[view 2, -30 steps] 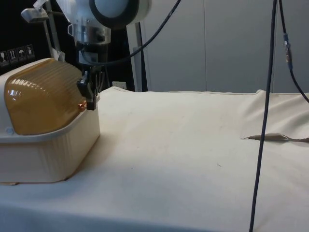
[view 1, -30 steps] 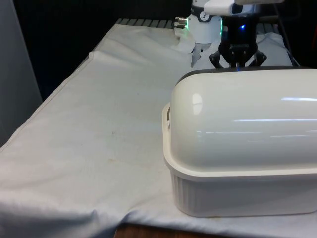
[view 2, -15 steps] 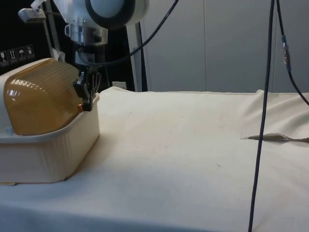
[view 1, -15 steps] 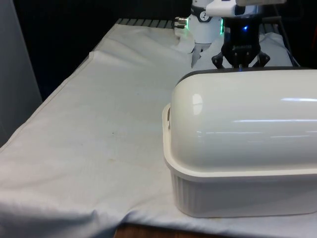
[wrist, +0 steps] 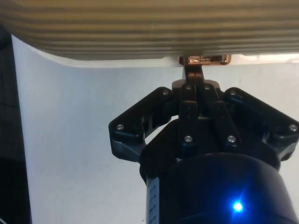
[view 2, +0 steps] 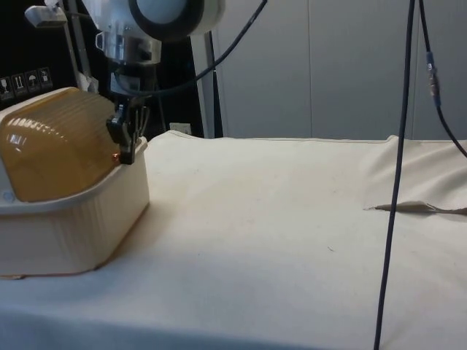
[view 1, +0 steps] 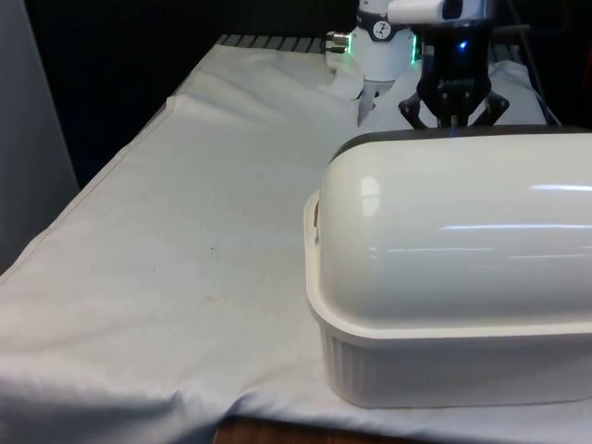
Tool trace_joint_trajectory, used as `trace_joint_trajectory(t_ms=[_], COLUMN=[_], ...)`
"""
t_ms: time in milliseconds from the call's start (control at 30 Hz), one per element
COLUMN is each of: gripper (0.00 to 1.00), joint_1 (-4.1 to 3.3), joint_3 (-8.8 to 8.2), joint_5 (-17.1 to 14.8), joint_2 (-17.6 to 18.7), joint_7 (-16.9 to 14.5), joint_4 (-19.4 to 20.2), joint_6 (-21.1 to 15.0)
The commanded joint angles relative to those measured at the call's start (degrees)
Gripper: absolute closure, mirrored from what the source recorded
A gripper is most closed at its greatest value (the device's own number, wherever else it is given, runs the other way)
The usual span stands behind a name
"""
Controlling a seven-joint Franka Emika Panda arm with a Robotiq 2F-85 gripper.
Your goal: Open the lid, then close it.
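Bread box nearest you, end effector clamped on its lid handle at the far side.

Nearest you in the front view sits the cream bread box on the tabletop, toward the front view's right, its back turned to you. The side view shows its ribbed amber lid rolled down over the base. Beyond it, the end effector has its fingers pressed together on the small copper handle at the lid's lower edge; you see it just above the base's rim in the side view.
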State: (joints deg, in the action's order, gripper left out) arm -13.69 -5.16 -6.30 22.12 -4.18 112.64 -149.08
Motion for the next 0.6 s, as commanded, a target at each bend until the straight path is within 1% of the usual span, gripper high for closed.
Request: trace_joint_trajectory(t_ms=[0,200,233,267,533,567], gripper=[1.0,1.0,1.0,1.0,1.0,1.0], joint_1=[-0.06,-0.06,-0.06,-0.06,-0.06,-0.11], joint_3=[0.23,0.23,0.06,0.29,0.4,0.17], joint_5=[-0.34,-0.29,0.0,-0.34,-0.34,0.0], joint_2=[-0.34,-1.09,-0.69,-1.15,-1.78,-1.49], joint_7=[0.0,-0.11,0.0,-0.11,-0.23,0.0], joint_4=[0.46,1.49,1.03,1.66,3.09,2.81], joint_6=[-1.6,-4.13,-3.09,-4.53,-8.48,-7.56])
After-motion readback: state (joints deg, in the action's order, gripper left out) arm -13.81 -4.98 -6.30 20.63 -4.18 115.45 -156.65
